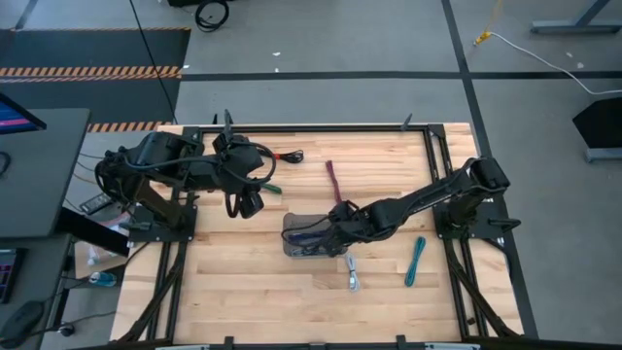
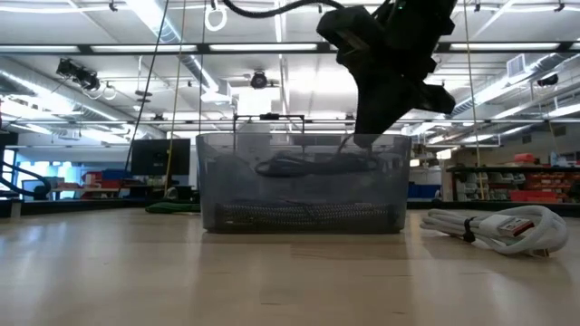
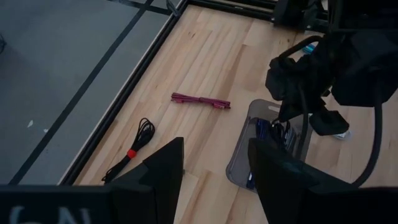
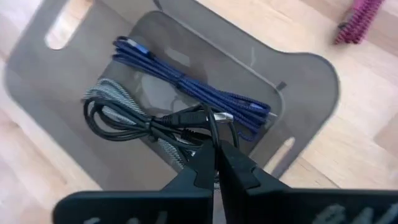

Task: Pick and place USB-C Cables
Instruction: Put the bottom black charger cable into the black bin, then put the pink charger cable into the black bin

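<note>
USB-C cables: spread between tray and table; purple cable and grey cable lying inside the tray [image 4: 298, 68], black cable hanging inside it; maroon cable [image 1: 333, 180], white cable [image 1: 351, 271], teal cable [image 1: 416, 261], black-red cable [image 1: 289, 156] and a green cable [image 1: 272, 187] out on the table [image 1: 243, 301].
Right gripper [image 4: 216, 163]: over the tray, fingertips pinched together on a strand of the black cable.
Left gripper [image 3: 214, 165]: raised near the table's far left, fingers partly open, holding nothing.
Step in hand: apparently the placing of the black cable, its coil still hanging above the tray floor.
Next move calls for: parting the right fingers so the strand drops free, a straight lift clear of the tray wall without dragging the coil out, then a reach for a loose cable, perhaps the white one just beside the tray.
</note>
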Controlling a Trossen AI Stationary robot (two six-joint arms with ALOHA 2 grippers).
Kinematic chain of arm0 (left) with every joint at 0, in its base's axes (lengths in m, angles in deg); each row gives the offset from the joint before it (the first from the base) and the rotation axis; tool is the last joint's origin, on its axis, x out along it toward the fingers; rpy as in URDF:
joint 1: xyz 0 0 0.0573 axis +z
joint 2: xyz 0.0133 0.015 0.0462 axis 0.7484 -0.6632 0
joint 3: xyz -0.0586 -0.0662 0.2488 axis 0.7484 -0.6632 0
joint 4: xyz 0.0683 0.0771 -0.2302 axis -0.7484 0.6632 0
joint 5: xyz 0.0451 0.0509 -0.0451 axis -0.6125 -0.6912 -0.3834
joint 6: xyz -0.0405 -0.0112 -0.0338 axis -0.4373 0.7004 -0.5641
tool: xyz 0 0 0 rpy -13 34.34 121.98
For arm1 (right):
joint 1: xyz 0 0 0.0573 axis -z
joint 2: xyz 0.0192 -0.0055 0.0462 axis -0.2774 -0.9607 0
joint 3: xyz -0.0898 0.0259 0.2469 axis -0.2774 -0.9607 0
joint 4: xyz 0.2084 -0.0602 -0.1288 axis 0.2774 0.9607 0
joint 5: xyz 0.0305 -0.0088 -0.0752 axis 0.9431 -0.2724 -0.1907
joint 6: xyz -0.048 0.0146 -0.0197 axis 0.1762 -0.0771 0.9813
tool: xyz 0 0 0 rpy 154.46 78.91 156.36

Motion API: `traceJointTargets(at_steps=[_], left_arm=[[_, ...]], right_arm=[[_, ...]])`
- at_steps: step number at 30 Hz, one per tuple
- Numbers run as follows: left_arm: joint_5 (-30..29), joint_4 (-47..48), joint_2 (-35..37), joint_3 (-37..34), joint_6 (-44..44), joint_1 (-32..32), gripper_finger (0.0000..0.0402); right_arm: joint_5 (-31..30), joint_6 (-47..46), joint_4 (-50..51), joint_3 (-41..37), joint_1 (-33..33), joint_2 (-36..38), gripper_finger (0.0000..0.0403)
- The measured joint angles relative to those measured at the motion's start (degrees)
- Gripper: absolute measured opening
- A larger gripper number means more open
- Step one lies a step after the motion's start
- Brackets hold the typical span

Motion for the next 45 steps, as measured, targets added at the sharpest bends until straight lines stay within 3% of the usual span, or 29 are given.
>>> traceJointTargets(at_steps=[7,14,19,25,35,45], left_arm=[[0.0,0.0,0.0,0.0,0.0,0.0,0.0185],[0.0,0.0,0.0,0.0,0.0,0.0,0.0185],[0.0,0.0,0.0,0.0,0.0,0.0,0.0185],[0.0,0.0,0.0,0.0,0.0,0.0,0.0185],[0.0,0.0,0.0,0.0,-0.1,0.0,0.0185],[0.0,0.0,0.0,0.0,-0.2,0.0,0.0185]], right_arm=[[-0.7,3.2,-2.1,0.0,0.0,2.1,0.0083],[-3.6,7.6,-2.3,0.0,0.9,6.5,0.0094],[-6.7,13.5,-2.0,0.0,6.7,12.9,0.0094],[-0.8,23.2,-2.1,0.0,16.0,17.3,0.0101],[12.7,31.2,-1.7,0.0,26.2,11.1,0.0149],[12.8,34.7,-1.5,0.0,31.9,3.4,0.0199]])
